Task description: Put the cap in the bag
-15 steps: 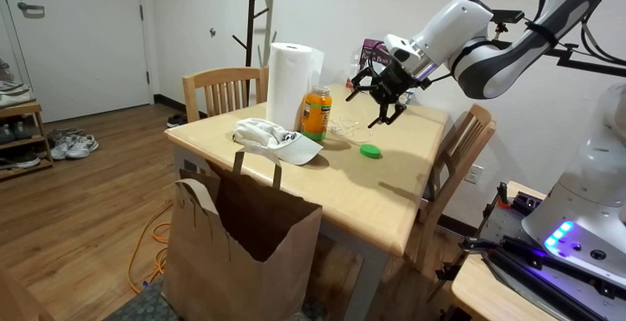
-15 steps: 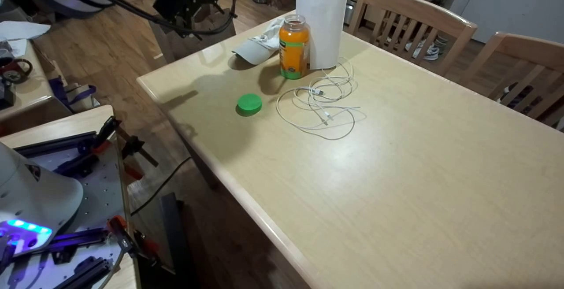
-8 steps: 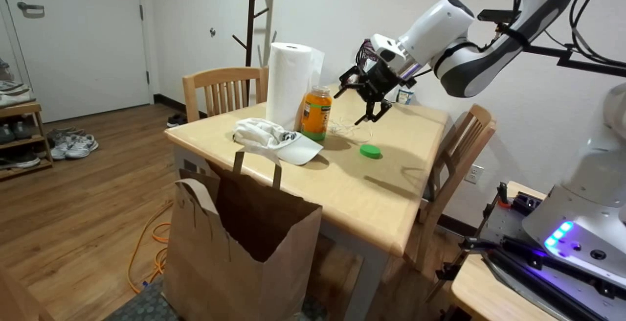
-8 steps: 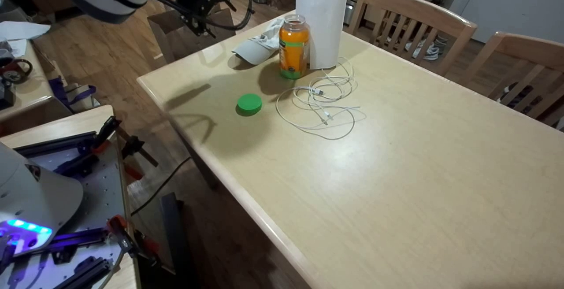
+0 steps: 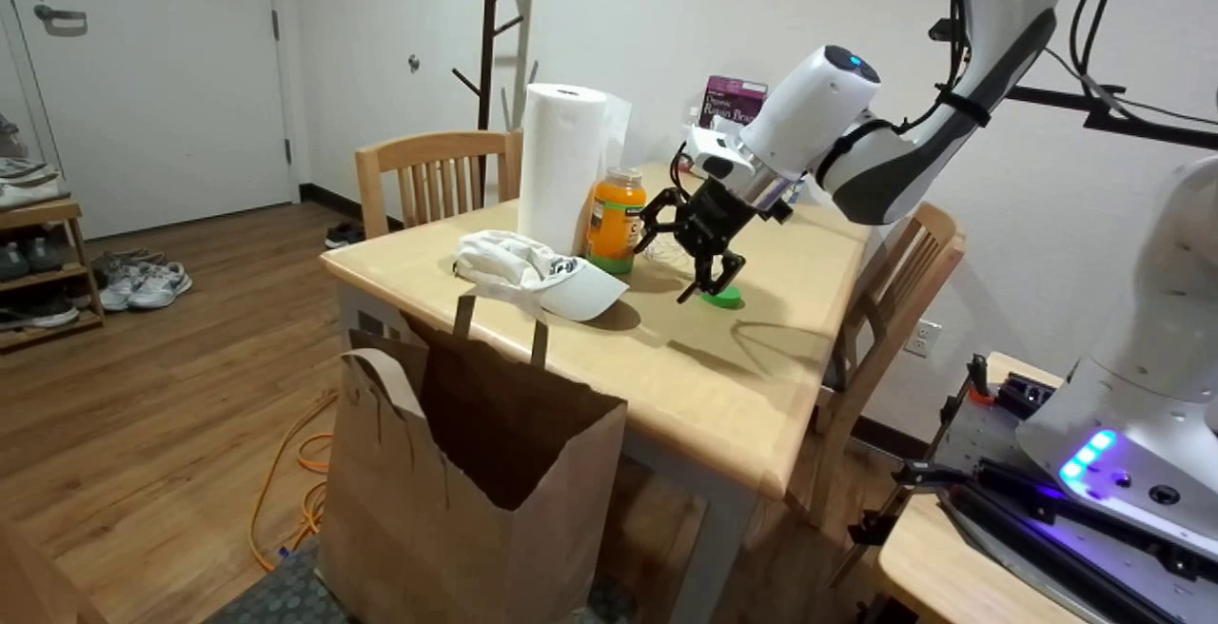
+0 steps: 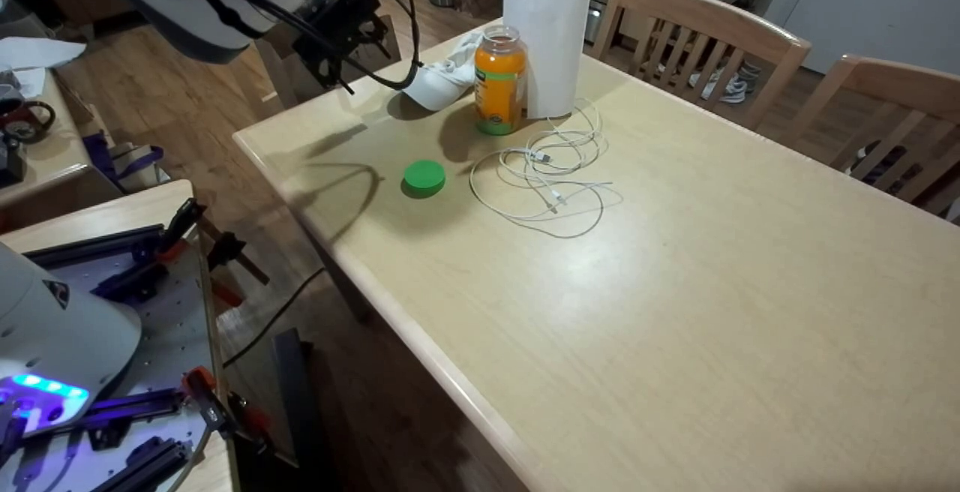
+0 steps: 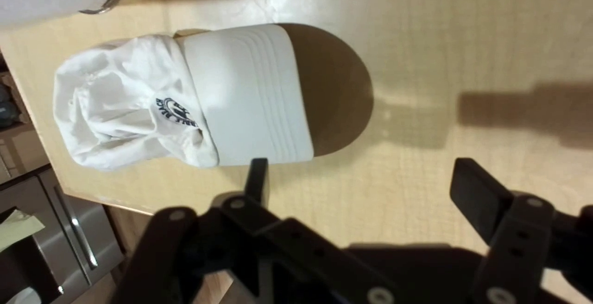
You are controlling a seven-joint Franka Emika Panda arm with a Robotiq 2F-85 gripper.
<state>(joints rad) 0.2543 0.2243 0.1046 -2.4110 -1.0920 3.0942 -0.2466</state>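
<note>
Nearby, white cap (image 7: 183,95) on the table (image 7: 463,26), lower than the wide-spread claw (image 7: 360,178), apart from it

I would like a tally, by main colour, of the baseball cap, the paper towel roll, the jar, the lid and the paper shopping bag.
White: 2 (baseball cap, paper towel roll)
Orange: 1 (jar)
Green: 1 (lid)
Brown: 1 (paper shopping bag)
Total: 5

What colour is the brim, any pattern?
The cap's brim is whitish with parallel lines near its front edge; best in the wrist view.
</note>
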